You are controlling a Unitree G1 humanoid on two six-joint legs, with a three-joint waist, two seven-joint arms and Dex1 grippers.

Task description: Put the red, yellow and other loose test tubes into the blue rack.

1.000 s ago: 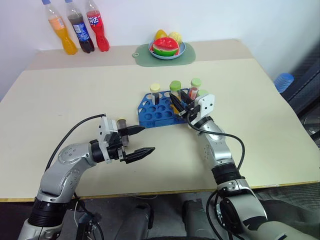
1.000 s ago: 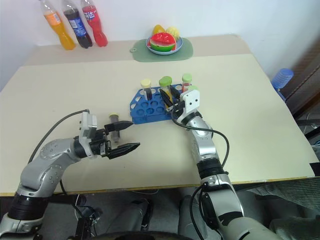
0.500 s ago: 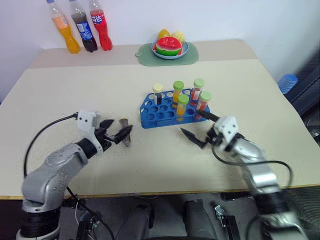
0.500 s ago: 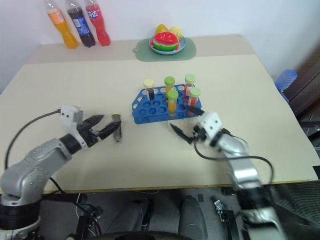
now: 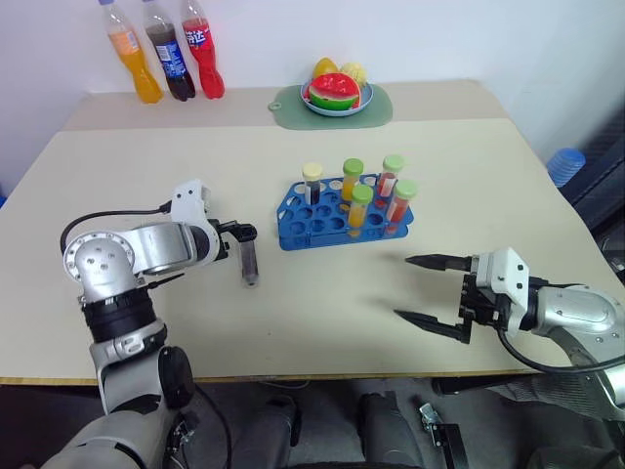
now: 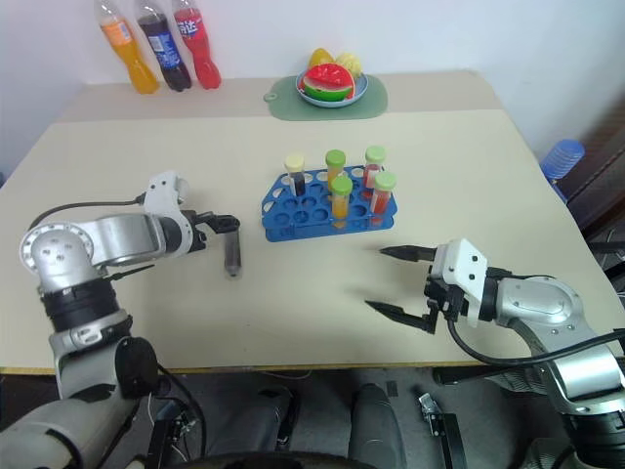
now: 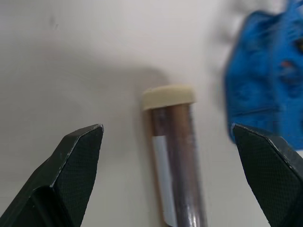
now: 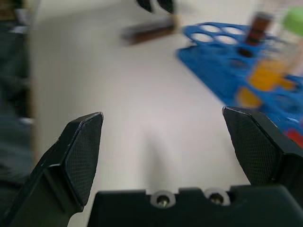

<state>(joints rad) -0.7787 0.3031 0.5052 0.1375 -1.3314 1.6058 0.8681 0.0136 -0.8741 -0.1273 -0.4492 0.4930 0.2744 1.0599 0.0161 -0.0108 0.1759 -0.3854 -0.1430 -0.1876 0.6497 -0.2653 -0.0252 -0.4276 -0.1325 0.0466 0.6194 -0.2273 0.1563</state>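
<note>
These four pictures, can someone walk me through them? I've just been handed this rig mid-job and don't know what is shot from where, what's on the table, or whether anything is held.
You are driving a humanoid robot with two arms, each ending in two black fingers. The two wide pictures come from its head camera, looking down over the table. The two close pictures come from cameras on the wrists, looking out between each arm's own fingers.

On the table stands the blue rack with five capped tubes upright in it. One dark brown tube with a pale cap lies loose to the rack's left. At the far edge are three soda bottles and a fruit bowl on a green mat.

The left gripper is open around the loose tube without clamping it. The right gripper is open, holding nothing, near the front edge.
</note>
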